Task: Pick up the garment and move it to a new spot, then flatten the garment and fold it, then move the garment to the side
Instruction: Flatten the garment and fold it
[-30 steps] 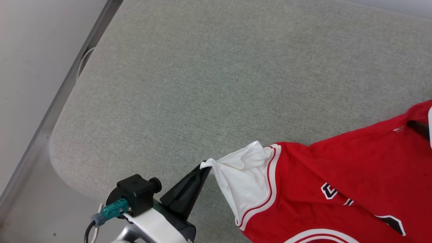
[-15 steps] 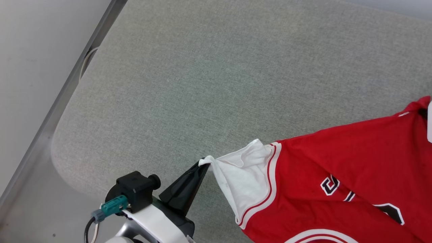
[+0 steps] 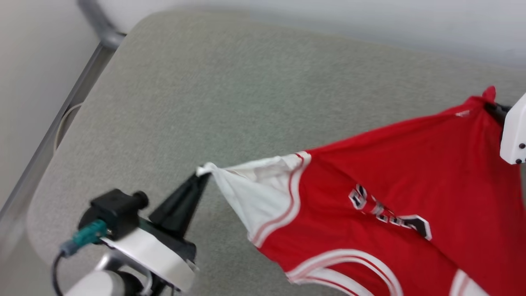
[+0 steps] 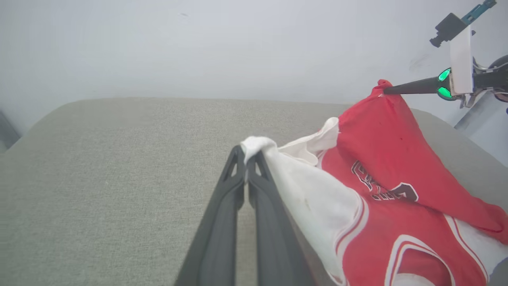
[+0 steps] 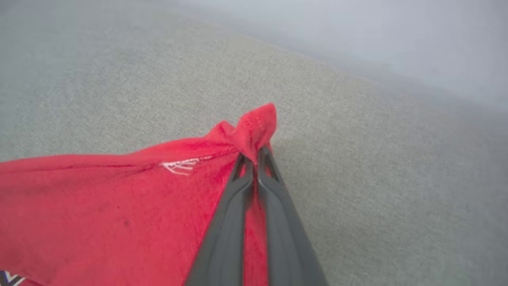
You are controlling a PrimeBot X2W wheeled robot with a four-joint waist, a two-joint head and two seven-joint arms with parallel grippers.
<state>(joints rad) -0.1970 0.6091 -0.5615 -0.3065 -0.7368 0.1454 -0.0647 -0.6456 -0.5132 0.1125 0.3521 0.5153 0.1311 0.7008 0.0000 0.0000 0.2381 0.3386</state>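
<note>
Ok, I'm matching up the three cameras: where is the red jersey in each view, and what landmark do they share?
Head view: the garment stretches from centre to the right edge, white sleeve leftmost.
Left wrist view: right half, from the left gripper at centre to the top right.
Right wrist view: lower left, rising to the right gripper at centre.
Shared landmark: the red corner in the right gripper, upper right in the other two views.

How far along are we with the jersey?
Grasp looks done: left gripper pinches the white sleeve tip, right gripper a red corner. In hand: the garment stretched between them over the grey cushion. Left: placing, flattening, folding, moving aside.
</note>
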